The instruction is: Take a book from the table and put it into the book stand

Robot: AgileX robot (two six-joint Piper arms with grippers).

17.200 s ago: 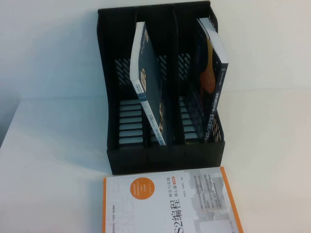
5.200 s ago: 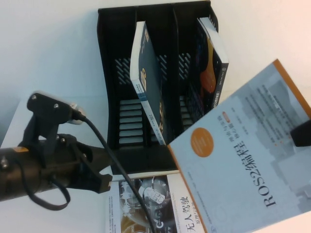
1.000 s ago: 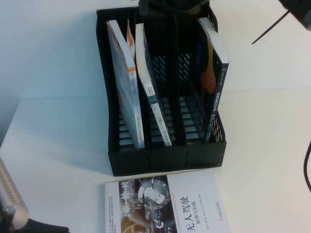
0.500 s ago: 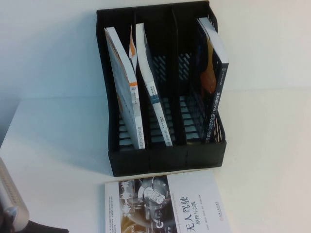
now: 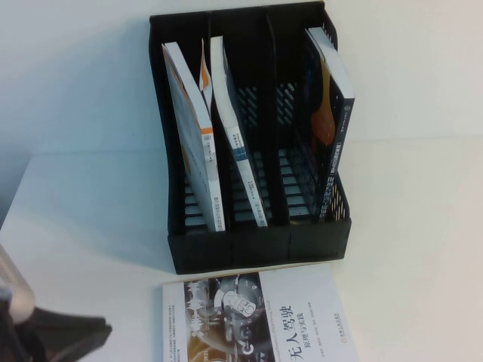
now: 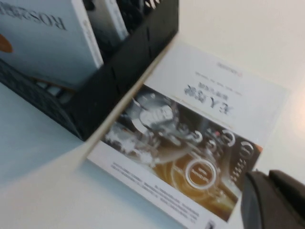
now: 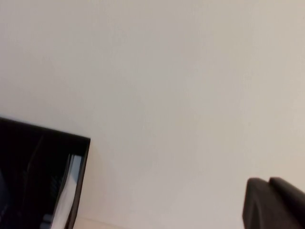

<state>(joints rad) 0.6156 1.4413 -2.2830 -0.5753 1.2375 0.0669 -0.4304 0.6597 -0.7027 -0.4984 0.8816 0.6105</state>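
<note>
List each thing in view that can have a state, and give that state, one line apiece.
Book stand: upright on the table, three slots, one book in each.
Orange-and-white book: standing in the left slot, leaning.
Middle book: leaning in the middle slot.
Dark book: standing in the right slot.
Book on the table: flat, cover up.
Left gripper: low near that book, holding nothing.
Right gripper: shut, empty, clear of the stand.

high view down over book stand [image 5: 249, 151]; both wrist views close beside it
</note>
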